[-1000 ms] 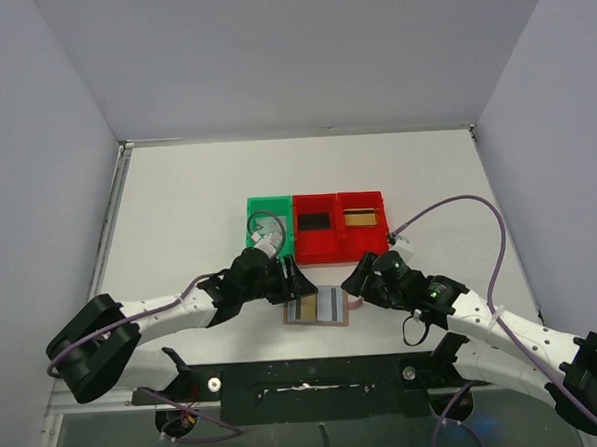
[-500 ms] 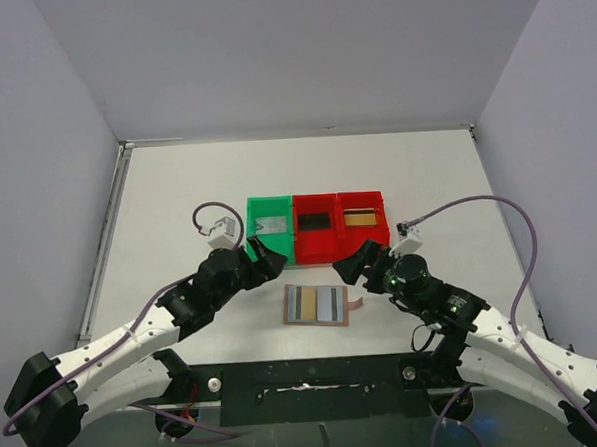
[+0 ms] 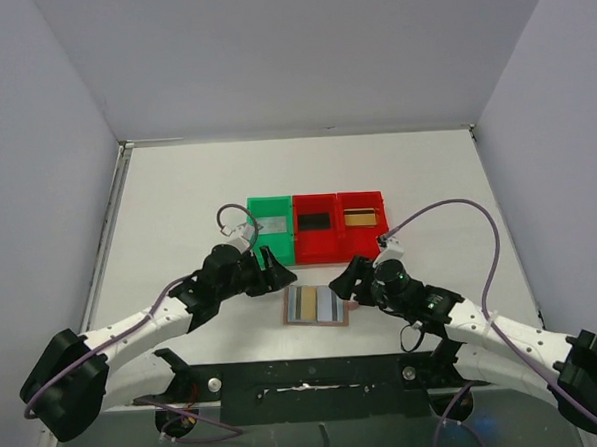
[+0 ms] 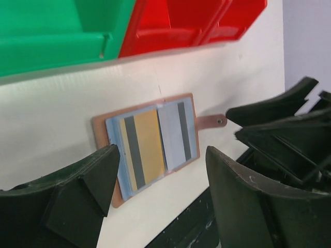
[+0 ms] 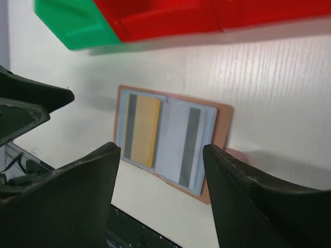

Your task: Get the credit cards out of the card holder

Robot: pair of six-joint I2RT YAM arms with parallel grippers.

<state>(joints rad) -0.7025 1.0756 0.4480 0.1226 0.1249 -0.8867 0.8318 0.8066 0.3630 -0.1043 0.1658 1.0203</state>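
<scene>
The card holder [image 3: 317, 305] lies open on the table in front of the bins. It holds a gold-tan credit card [image 4: 146, 144] on its left side and a silver-grey credit card [image 4: 177, 135] on its right; both also show in the right wrist view, the gold-tan card [image 5: 144, 132] and the silver-grey card [image 5: 183, 139]. My left gripper [image 3: 280, 277] is open and empty just off the holder's upper left corner. My right gripper [image 3: 344, 281] is open and empty at the holder's upper right corner, near its strap [image 4: 211, 121].
A green bin [image 3: 270, 228] holds a silver-grey card. The middle red bin [image 3: 316, 241] holds a black card [image 3: 315, 222]. The right red bin [image 3: 362, 235] holds a gold card [image 3: 358, 217]. The black base rail [image 3: 307, 383] runs just in front of the holder.
My left gripper went up by the green bin, then came back down to the holder's left. My right gripper drew back, then came back left to the holder's right corner.
</scene>
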